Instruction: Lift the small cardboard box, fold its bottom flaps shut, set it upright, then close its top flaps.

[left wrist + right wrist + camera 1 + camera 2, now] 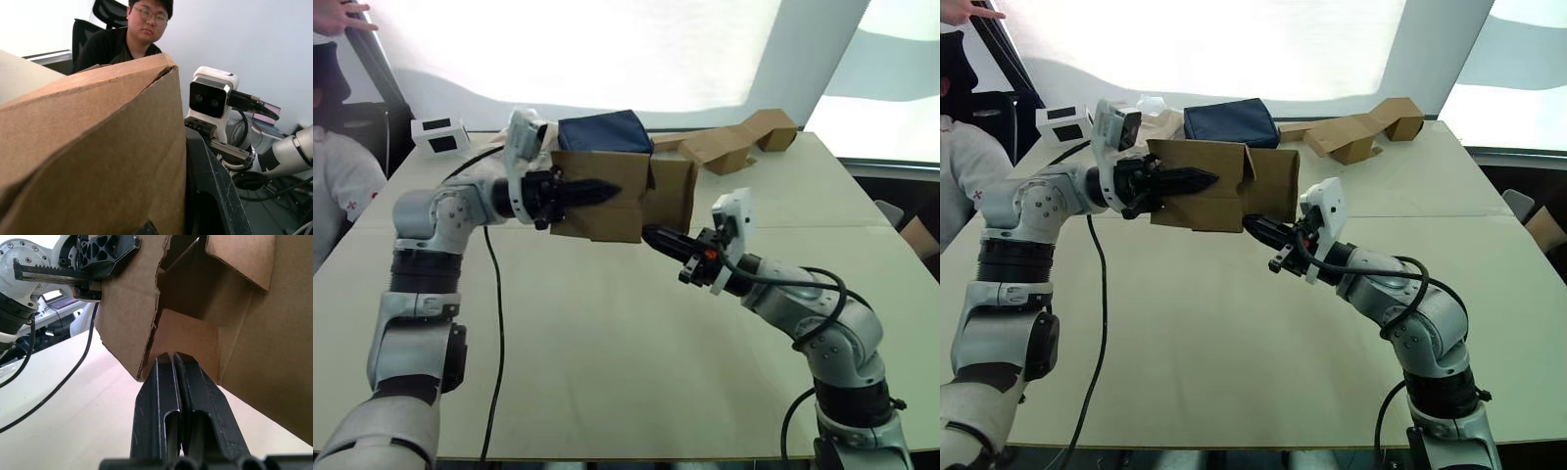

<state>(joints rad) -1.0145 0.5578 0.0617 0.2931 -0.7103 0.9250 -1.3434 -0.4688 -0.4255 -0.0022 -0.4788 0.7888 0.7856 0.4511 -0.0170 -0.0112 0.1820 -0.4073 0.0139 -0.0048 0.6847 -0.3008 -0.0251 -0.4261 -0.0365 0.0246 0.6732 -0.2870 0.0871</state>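
Note:
The small cardboard box (607, 201) hangs on its side above the far middle of the table (607, 372). My left gripper (592, 189) is shut on its side wall, one black finger (205, 186) lying along the outside. The box's end toward my right arm is open, with flaps (239, 259) sticking out and one flap (188, 338) folded inward. My right gripper (1255, 228) is shut, its joined fingertips (171, 360) touching the lower edge of that open end from below.
A navy bag (604, 130) lies behind the box. Bent brown cardboard pieces (744, 137) sit at the back right, a white box with dark windows (440, 135) at the back left. A person (337, 181) sits at the left edge. A black cable (494, 294) crosses the table.

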